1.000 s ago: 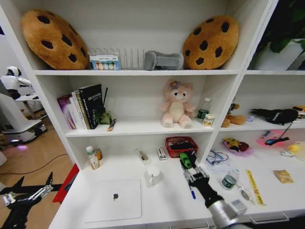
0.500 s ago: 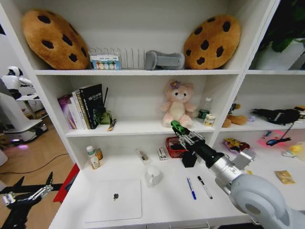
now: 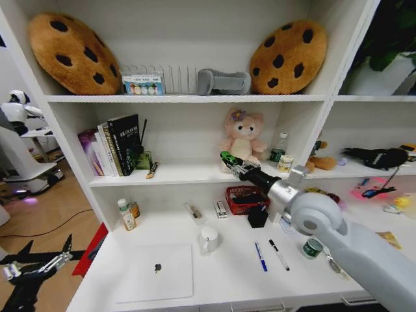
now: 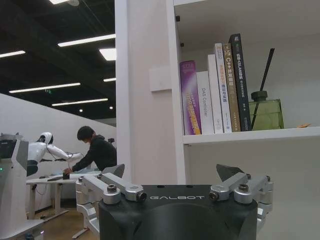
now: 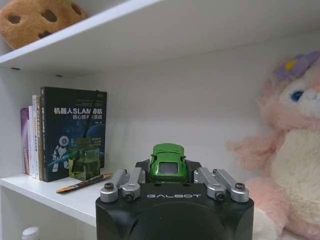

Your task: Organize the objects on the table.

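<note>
The big white surface (image 3: 227, 273) sits under a tall shelf unit (image 3: 195, 172). A silver laptop (image 3: 156, 272) lies shut and flat on the surface, toward the robot's left. A white mug (image 3: 208, 238) stands just beside the laptop's far corner. A pink plush toy (image 3: 242, 140) sits on the middle shelf, and books (image 3: 114, 144) stand at the left end of that shelf.

The right arm reaches up and across from the right. Its right tool (image 3: 229, 160) is up at the middle shelf, just in front of the plush toy. The tool is squeezed tight on a tiny green toy car (image 5: 168, 162). The car sits between the two fingers with its front sticking out.

The left tool (image 3: 13, 270) hangs low off the left end of the surface, over the floor. In the left wrist view its fingers (image 4: 107, 182) are spread apart and hold nothing.

A blue pen (image 3: 260, 255) and a black pen (image 3: 279, 254) lie side by side on the surface, near the front, to the right of the mug. They do not touch.
</note>
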Robot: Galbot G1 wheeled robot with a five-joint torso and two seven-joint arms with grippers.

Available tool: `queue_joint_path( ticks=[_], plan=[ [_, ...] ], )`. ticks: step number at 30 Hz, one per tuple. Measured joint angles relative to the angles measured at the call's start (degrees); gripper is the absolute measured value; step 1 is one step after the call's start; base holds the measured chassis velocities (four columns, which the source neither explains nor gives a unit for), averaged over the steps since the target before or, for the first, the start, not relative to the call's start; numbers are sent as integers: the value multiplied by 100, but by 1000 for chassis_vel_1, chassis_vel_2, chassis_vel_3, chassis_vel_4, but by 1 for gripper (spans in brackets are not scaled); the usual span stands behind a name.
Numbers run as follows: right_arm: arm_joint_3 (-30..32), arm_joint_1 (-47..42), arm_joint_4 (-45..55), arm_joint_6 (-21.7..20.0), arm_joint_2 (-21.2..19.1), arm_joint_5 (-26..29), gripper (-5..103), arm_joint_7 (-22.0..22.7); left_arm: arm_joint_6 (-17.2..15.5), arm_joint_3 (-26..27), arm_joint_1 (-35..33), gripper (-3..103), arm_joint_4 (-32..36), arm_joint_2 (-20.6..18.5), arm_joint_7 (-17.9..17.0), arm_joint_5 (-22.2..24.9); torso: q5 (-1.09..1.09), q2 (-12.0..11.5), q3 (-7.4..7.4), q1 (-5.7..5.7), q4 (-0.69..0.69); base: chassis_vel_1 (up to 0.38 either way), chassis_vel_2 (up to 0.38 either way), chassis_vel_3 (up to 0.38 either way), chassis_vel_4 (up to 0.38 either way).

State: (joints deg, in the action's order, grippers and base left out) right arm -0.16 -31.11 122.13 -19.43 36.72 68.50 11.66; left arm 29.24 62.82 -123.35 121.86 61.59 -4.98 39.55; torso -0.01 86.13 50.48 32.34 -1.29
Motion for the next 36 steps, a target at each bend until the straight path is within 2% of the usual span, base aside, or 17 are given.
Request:
queue_joint_path(
  ticks=[2, 4, 10, 12, 16, 23, 36],
  plan=[
    [-108, 88, -74, -7, 42, 3, 36, 12, 0, 0, 1, 100, 0, 0, 0, 0, 0, -1, 0, 0, 0, 0, 0, 0, 0],
    [-642, 458, -421, -36, 265, 25, 36, 53, 0, 0, 0, 100, 0, 0, 1, 0, 2, -1, 0, 0, 0, 0, 0, 0, 0],
    [-1246, 950, -890, -70, 574, 3, 36, 78, 0, 0, 0, 100, 0, 0, 1, 0, 0, -1, 0, 0, 0, 0, 0, 0, 0],
    [-1686, 1419, -1244, -74, 779, -74, 36, 78, 0, 0, 0, 100, 0, 0, 2, 0, 0, -1, 0, 0, 0, 0, 0, 0, 0],
    [-2040, 1805, -1489, -85, 906, -80, 36, 86, 0, 0, 0, 100, 0, 0, 2, 0, -1, -1, 0, 0, 1, 0, 0, 0, 0],
    [-2377, 1953, -1683, -126, 1056, -71, 36, 153, 0, 0, 0, 100, 0, 0, 2, 0, 1, 1, 0, 0, 0, 0, 0, 0, 0],
    [-2437, 1820, -1677, -219, 1003, -128, 36, 287, 0, 0, 0, 100, 0, 0, 2, 0, 1, 0, -1, -1, 0, 0, 0, 0, 0]
  ],
)
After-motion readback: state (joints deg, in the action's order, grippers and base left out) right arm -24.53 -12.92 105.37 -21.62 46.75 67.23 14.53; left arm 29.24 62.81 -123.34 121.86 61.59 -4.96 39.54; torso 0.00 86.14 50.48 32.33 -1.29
